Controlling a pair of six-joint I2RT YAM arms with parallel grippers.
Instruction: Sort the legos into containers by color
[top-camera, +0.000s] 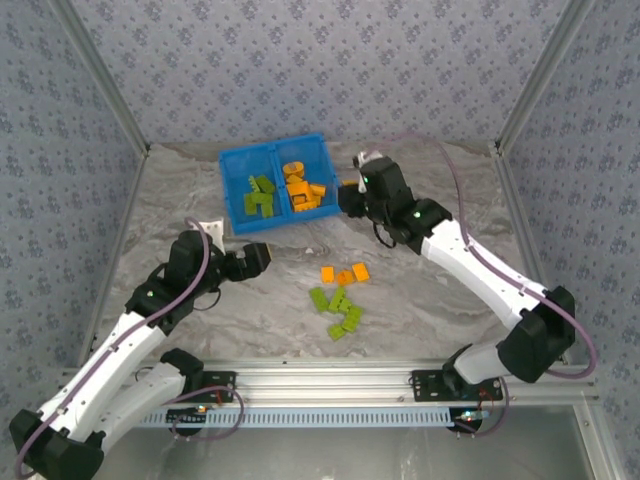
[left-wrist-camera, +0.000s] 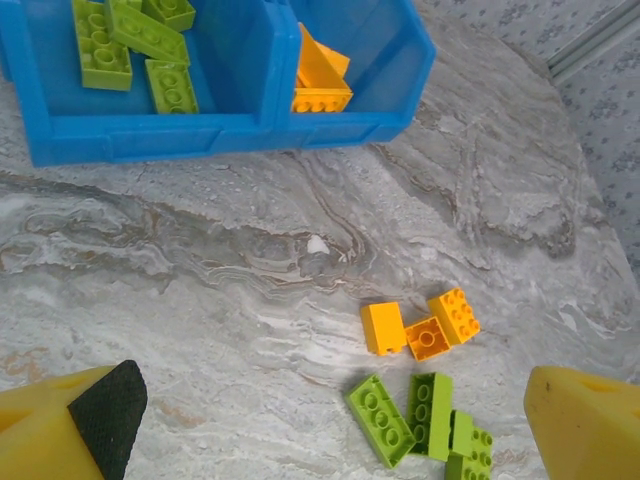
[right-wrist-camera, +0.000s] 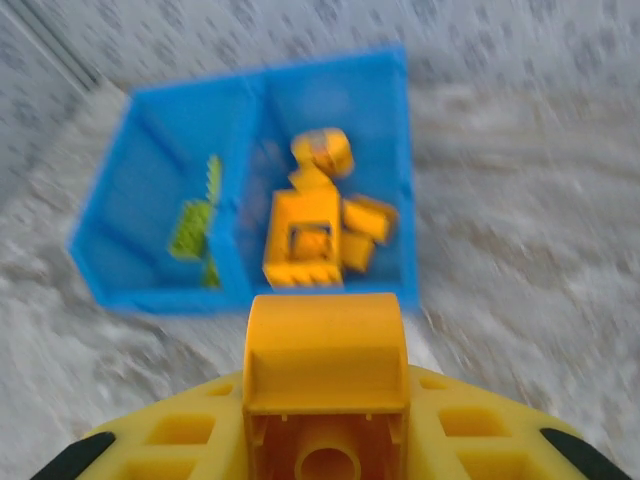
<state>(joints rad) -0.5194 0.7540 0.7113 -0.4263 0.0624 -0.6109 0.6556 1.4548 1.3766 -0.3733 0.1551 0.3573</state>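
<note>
Orange brick (right-wrist-camera: 325, 350) in R gripper (right-wrist-camera: 325, 452), nr tray (right-wrist-camera: 330, 80)

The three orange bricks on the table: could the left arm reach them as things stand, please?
Probably yes: the left hand is open, and only bare table lies between it and the orange bricks.

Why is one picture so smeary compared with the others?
Right wrist view: motion blur smears the blue tray, though the held orange brick looks sharp. Left wrist view: crisp, studs on the green bricks readable. Top external view: even light, soft shadows.
</note>
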